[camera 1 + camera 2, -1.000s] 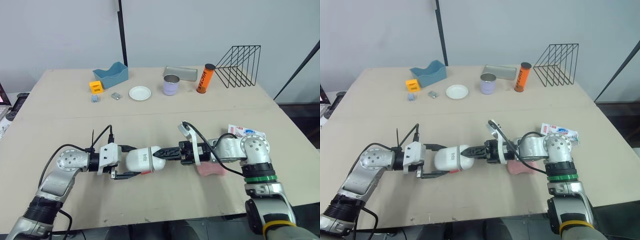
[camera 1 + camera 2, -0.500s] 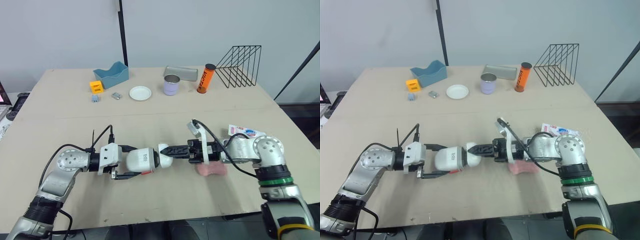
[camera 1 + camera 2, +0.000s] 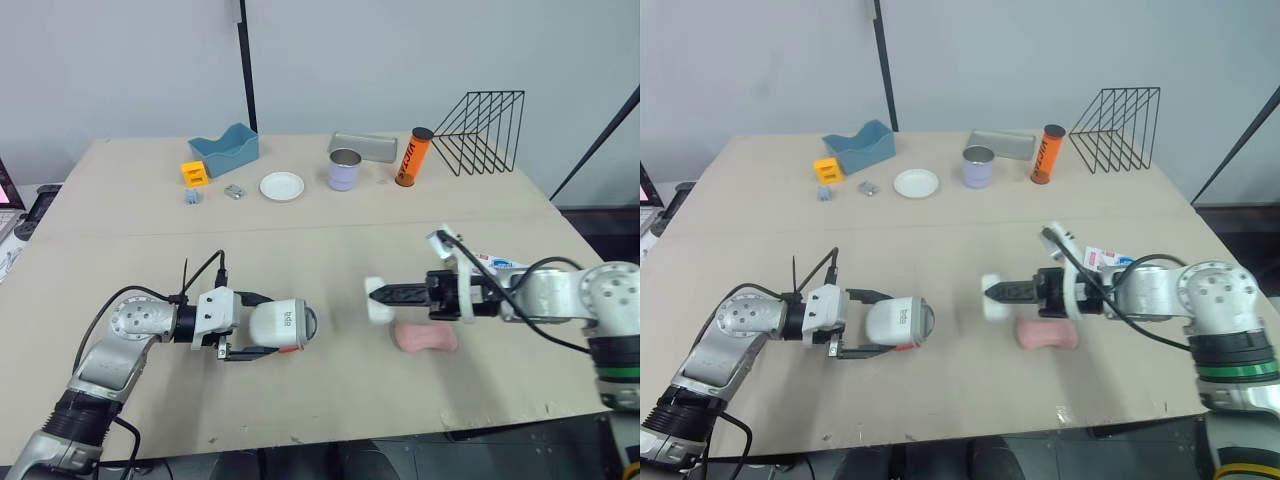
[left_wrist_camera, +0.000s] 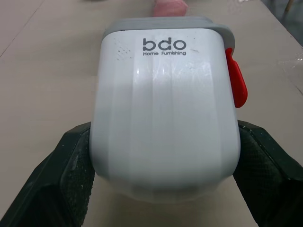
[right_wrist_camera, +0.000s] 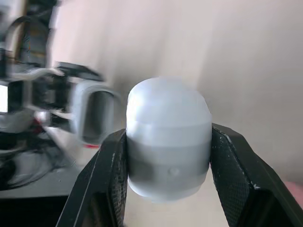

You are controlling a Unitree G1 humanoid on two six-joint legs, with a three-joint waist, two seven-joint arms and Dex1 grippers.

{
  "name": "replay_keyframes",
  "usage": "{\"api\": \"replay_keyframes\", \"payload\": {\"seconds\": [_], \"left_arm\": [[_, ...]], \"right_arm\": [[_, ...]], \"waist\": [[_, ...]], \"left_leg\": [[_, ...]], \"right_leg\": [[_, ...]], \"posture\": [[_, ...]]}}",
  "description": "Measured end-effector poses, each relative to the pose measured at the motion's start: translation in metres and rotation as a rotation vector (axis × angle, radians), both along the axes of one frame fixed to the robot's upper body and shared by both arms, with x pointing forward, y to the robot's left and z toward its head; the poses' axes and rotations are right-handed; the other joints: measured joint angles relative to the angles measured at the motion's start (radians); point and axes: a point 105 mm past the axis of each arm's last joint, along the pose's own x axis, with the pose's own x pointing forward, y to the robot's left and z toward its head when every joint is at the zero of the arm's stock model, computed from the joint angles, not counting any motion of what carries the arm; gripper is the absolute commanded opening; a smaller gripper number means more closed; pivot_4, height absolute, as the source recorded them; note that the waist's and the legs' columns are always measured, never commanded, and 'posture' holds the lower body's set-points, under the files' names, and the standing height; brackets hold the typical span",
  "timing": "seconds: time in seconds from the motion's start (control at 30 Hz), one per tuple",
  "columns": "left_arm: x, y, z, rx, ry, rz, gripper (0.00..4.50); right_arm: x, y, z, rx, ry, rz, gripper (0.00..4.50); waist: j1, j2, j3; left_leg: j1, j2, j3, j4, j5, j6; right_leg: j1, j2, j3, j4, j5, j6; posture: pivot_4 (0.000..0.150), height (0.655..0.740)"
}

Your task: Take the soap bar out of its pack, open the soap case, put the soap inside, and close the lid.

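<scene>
The white soap case body (image 3: pixel 282 324), with a red latch and "bdo" print, lies on its side low over the table, and my left gripper (image 3: pixel 266 325) is shut on it. Its mouth faces right and stands open (image 5: pixel 97 118). The case's white lid (image 3: pixel 376 299) is held apart from the body in my right gripper (image 3: pixel 384 294), which is shut on it. The bare pink soap bar (image 3: pixel 425 338) lies on the table just under the right gripper's fingers. The torn soap pack (image 3: pixel 497 266) lies behind my right arm.
Along the table's far side stand a blue tray (image 3: pixel 222 148), a yellow block (image 3: pixel 193 173), a white dish (image 3: pixel 281 186), a purple cup (image 3: pixel 345 169), a grey tin (image 3: pixel 362 146), an orange can (image 3: pixel 411 157) and a black wire rack (image 3: pixel 480 132).
My right gripper has pulled the lid off the case and drawn back to the right with it. The left gripper still holds the case body in place, now open.
</scene>
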Motion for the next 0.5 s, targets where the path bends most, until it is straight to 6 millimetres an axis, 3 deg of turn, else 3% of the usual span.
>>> {"api": "replay_keyframes", "payload": {"seconds": [0.37, 0.5], "left_arm": [[-0.001, -0.005, -0.002, -0.006, 0.0, -0.053, 3.5], [-0.002, -0.007, -0.007, -0.008, 0.013, -0.069, 3.5]], "right_arm": [[-0.021, -0.064, -0.002, -0.256, 0.047, -0.132, 1.93], [-0.022, -0.091, -0.015, -0.303, 0.106, -0.22, 1.93]], "waist": [[-0.004, 0.001, 0.0], [-0.004, 0.001, 0.0]], "left_leg": [[0.001, 0.0, 0.0, 0.0, 0.0, 0.0], [0.001, 0.0, 0.001, 0.0, 0.0, 0.0]], "right_leg": [[0.0, 0.0, 0.001, 0.0, 0.0, 0.0], [0.0, 0.0, 0.001, 0.0, 0.0, 0.001]], "posture": [[0.15, 0.7393], [0.15, 0.7393]]}}
